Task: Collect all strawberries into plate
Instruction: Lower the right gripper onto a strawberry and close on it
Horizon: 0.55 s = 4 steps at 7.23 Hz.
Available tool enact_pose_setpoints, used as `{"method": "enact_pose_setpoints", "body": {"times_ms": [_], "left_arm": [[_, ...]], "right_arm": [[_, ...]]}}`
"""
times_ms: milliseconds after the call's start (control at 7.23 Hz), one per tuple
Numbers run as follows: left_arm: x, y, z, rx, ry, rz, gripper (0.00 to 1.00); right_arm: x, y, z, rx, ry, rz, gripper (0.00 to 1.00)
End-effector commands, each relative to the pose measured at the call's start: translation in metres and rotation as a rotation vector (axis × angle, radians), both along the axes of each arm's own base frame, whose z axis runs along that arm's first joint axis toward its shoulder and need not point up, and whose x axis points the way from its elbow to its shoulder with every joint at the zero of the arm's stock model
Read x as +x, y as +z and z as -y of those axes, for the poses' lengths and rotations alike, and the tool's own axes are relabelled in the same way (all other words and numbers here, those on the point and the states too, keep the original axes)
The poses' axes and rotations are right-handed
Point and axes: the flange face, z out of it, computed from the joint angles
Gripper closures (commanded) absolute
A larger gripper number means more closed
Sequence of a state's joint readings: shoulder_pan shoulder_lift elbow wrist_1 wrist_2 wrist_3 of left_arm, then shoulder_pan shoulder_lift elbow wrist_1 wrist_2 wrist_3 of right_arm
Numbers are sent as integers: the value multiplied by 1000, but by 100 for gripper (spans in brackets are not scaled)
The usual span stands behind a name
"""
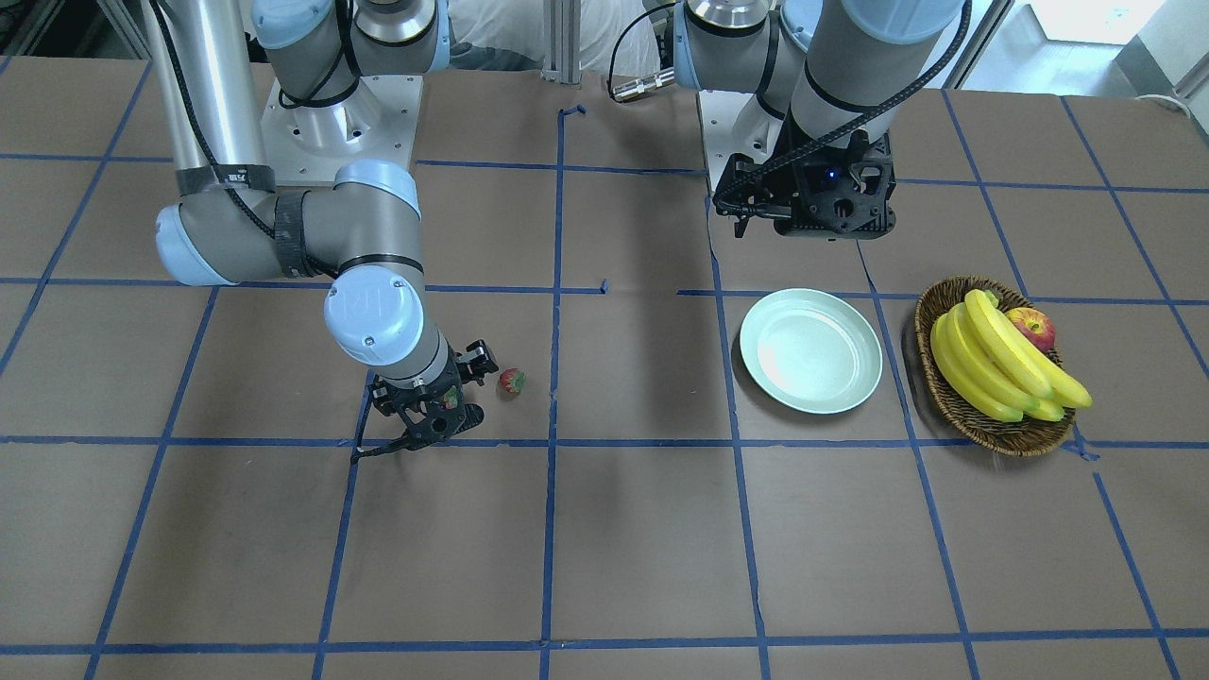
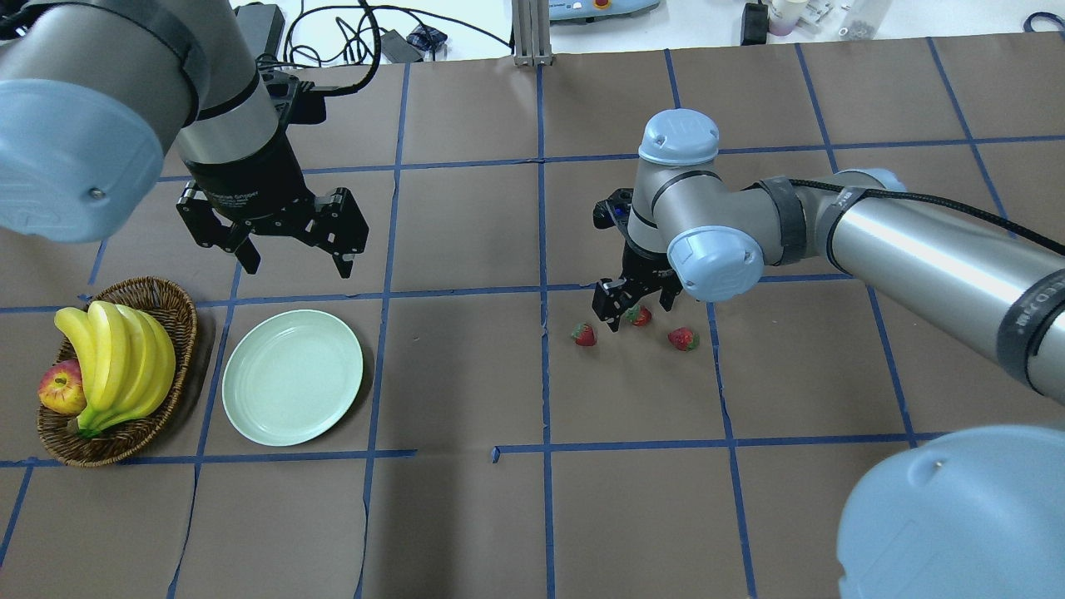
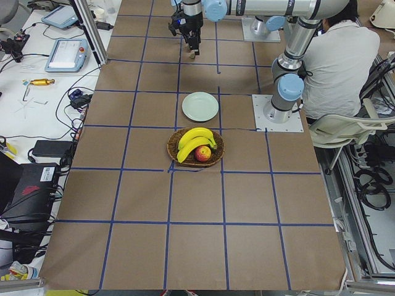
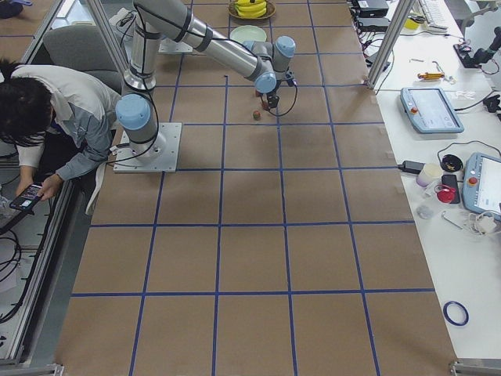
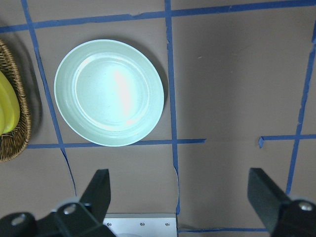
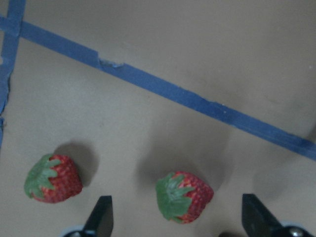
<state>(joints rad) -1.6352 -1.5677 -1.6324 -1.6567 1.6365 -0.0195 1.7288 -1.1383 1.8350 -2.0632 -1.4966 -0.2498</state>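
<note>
Three strawberries lie on the brown table in the overhead view: a left one (image 2: pixel 584 334), a middle one (image 2: pixel 639 315) and a right one (image 2: pixel 683 339). My right gripper (image 2: pixel 636 306) is open and low over the table, its fingers on either side of the middle strawberry (image 6: pixel 183 196) without touching it. The left strawberry (image 6: pixel 53 178) lies outside the fingers. The pale green plate (image 2: pixel 292 376) is empty. My left gripper (image 2: pixel 287 249) is open and empty, hovering behind the plate (image 5: pixel 108 93).
A wicker basket (image 2: pixel 181 320) with bananas (image 2: pixel 116 358) and an apple (image 2: pixel 60 389) stands just left of the plate. Blue tape lines cross the brown table. A person sits beside the robot's base in the side views.
</note>
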Motion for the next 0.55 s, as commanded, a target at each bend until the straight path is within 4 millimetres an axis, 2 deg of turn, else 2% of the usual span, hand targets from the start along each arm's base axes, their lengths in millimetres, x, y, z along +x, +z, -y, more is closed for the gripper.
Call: {"method": "enact_pose_setpoints", "body": {"times_ms": [0, 277, 415], "left_arm": [[0, -1, 0, 3, 0, 0, 0], [0, -3, -1, 7, -1, 1, 0], [0, -4, -1, 7, -1, 1, 0]], "right_arm": [[-1, -5, -4, 11, 2, -5, 15], [-1, -10, -4, 20, 3, -8, 15], [-1, -9, -2, 13, 4, -6, 20]]}}
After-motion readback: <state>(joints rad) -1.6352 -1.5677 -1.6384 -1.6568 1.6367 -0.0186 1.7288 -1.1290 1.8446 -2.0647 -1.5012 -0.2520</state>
